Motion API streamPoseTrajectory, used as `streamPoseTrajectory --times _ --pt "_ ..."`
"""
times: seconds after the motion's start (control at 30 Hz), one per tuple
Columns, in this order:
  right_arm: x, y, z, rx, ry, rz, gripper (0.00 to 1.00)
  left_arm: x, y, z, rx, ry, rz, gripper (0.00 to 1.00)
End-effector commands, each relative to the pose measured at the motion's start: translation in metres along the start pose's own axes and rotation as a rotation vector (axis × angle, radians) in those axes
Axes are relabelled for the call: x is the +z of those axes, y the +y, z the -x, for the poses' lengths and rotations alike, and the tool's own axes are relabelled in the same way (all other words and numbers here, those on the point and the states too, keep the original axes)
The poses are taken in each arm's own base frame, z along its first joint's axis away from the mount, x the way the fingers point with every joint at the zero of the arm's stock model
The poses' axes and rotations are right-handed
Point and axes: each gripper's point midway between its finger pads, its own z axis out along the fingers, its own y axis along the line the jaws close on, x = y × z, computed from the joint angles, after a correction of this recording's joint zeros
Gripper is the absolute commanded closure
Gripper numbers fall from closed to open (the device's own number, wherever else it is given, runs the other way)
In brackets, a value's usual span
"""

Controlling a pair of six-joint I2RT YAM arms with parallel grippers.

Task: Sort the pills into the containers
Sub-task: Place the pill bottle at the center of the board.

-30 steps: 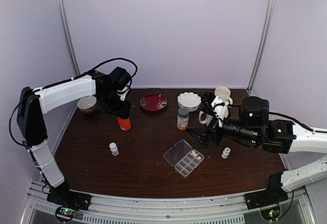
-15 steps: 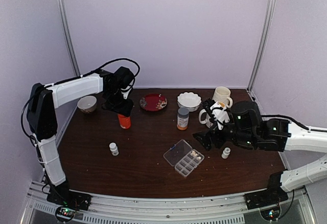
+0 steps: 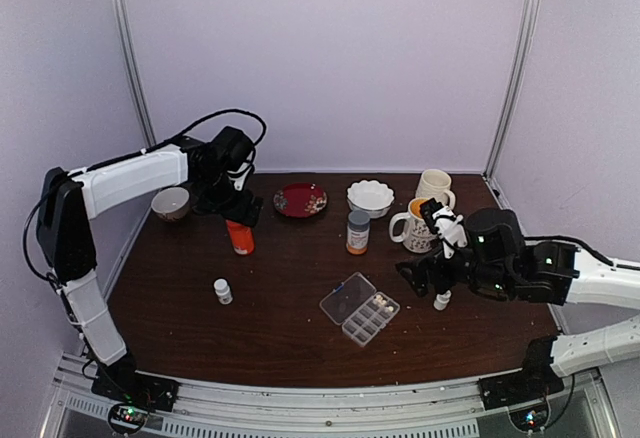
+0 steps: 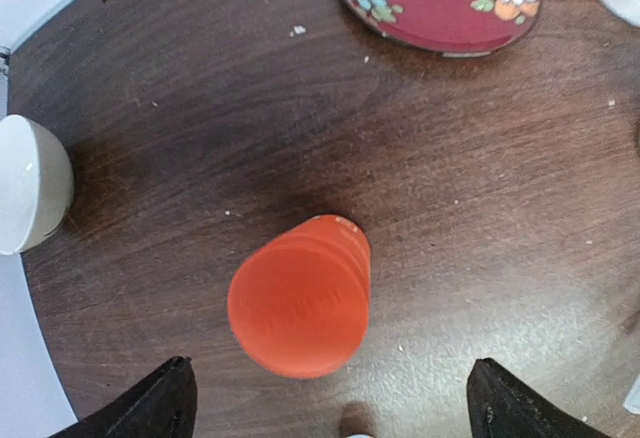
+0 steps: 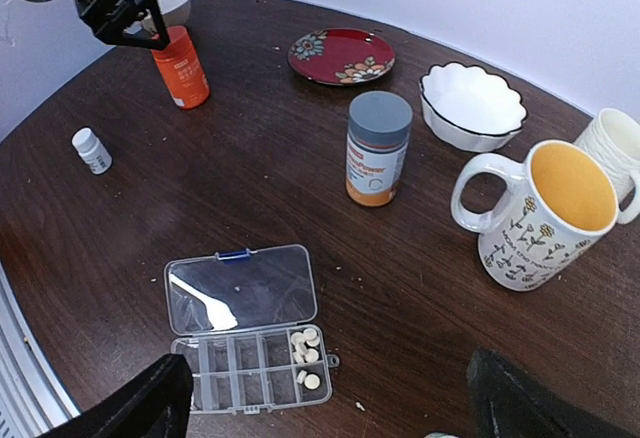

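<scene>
The clear organiser box point(image 3: 360, 309) lies open at table centre, lid flat beside its containers point(image 5: 240, 376). Several white pills point(image 5: 308, 343) fill the two end compartments; the others look empty. My left gripper point(image 3: 234, 212) hangs open just above an upright orange bottle point(image 4: 300, 303), with its fingers point(image 4: 160, 403) wide of the cap and touching nothing. To the right of the box my right gripper point(image 5: 325, 403) is open and holds nothing. It hovers over a small white bottle point(image 3: 441, 300).
A grey-capped amber bottle point(image 5: 378, 148) stands behind the box, with a floral mug point(image 5: 535, 213) and a white cup point(image 3: 436, 186) to its right. A white bowl point(image 3: 370, 196), red plate point(image 3: 300, 199) and small bowl point(image 3: 170, 203) line the back. Another small white bottle point(image 3: 222, 291) stands left.
My left gripper has opened and let go of the orange bottle, which stays standing. My right gripper has moved right, away from the box, to above the small white bottle.
</scene>
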Motion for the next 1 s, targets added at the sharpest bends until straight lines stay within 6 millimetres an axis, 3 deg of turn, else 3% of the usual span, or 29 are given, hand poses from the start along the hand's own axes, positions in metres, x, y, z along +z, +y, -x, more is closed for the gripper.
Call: streamPoseTrajectory --times 0.0,0.07,0.13,0.23,0.67,0.8,0.97 --pt "-0.006 -0.028 -0.016 0.12 -0.018 -0.09 0.0 -0.051 -0.001 0.022 -0.045 -0.162 -0.093 0.03" --pt "-0.002 -0.037 -0.026 0.173 0.049 -0.112 0.07 -0.062 -0.005 0.02 -0.069 -0.188 -0.139 0.03" --pt "0.001 -0.048 -0.039 0.202 0.135 -0.171 0.22 -0.071 -0.01 0.017 -0.089 -0.215 -0.186 0.02" --pt "0.004 -0.059 -0.056 0.242 0.225 -0.236 0.38 -0.084 -0.013 0.012 -0.11 -0.259 -0.23 0.02" --pt "0.003 -0.091 -0.107 0.405 0.356 -0.384 0.51 -0.142 -0.002 0.012 -0.252 -0.493 -0.324 0.02" --pt "0.005 -0.091 -0.12 0.442 0.386 -0.393 0.53 -0.15 -0.001 0.016 -0.303 -0.535 -0.35 0.03" --pt "0.01 -0.09 -0.13 0.469 0.384 -0.38 0.53 -0.145 -0.002 0.016 -0.354 -0.541 -0.386 0.02"
